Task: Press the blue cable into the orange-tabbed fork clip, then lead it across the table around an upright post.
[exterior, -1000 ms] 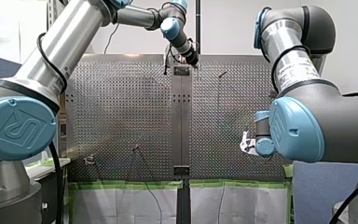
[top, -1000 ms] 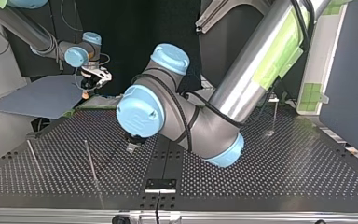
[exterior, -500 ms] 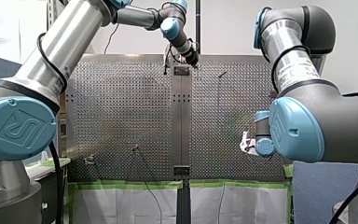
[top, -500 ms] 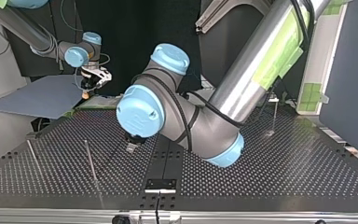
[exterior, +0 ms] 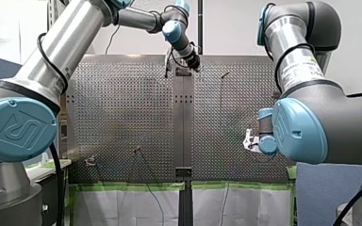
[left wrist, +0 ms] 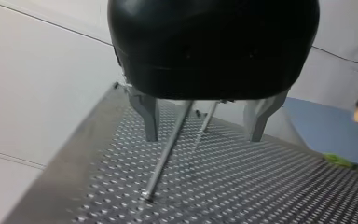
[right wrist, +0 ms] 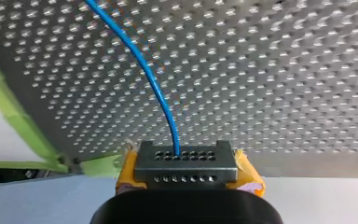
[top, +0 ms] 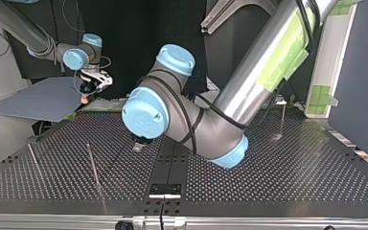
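In the right wrist view the blue cable (right wrist: 145, 70) runs from between my right gripper's (right wrist: 177, 154) yellow pads (right wrist: 248, 173) out over the perforated table (right wrist: 284, 70). The pads are at the sides of a dark block that it runs into. This gripper hangs over the table's edge at the top view's left (top: 90, 87) and at the front view's right (exterior: 250, 143). My left gripper (left wrist: 205, 135) stands open just above the table, its metal fingers (left wrist: 150, 116) short of a thin upright post (left wrist: 165, 154). It is at the far middle of the front view (exterior: 191, 61). I cannot make out the orange-tabbed clip.
Further upright posts stand on the table: two at the top view's left (top: 93, 165) (top: 33, 158) and one at its right (top: 282, 120). A second post (left wrist: 207, 122) rises just ahead of my left gripper. A grey sheet (top: 38, 100) lies beyond the table by my right gripper.
My right gripper has shifted a little toward the top view's left with the cable in it. My left arm's wrist has shifted slightly over the far middle of the table.
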{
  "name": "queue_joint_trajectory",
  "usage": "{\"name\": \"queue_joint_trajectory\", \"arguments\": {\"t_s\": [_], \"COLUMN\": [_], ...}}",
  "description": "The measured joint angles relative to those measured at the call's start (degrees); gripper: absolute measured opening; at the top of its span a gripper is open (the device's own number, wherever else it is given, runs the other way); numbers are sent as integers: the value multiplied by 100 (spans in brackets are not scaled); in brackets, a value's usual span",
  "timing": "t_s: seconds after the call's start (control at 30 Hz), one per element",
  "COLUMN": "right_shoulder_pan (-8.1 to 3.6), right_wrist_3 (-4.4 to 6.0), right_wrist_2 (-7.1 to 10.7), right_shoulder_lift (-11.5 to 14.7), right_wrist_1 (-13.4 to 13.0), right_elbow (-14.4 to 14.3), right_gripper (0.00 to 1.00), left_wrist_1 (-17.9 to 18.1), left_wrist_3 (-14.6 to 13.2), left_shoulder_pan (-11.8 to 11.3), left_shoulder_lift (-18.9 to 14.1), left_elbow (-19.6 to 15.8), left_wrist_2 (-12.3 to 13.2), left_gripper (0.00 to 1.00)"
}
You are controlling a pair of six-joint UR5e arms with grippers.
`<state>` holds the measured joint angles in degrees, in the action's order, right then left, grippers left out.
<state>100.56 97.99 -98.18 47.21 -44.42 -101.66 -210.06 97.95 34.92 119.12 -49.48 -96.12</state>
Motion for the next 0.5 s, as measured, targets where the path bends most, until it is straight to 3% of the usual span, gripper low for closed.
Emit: {"name": "queue_joint_trajectory", "arguments": {"t_s": [0.3,0.5], "right_shoulder_pan": [45,57], "right_wrist_3": [42,97], "right_wrist_2": [102,329], "right_shoulder_lift": [529,899], "right_wrist_1": [290,554], "right_elbow": [1,9], "right_gripper": [0,0], "left_wrist_1": [60,347], "left_wrist_3": [-32,-85], "left_shoulder_pan": [69,102], "left_shoulder_lift": [-3,-14], "left_elbow": [-173,-477], "left_wrist_2": [-312,-576], "left_gripper": [88,88]}}
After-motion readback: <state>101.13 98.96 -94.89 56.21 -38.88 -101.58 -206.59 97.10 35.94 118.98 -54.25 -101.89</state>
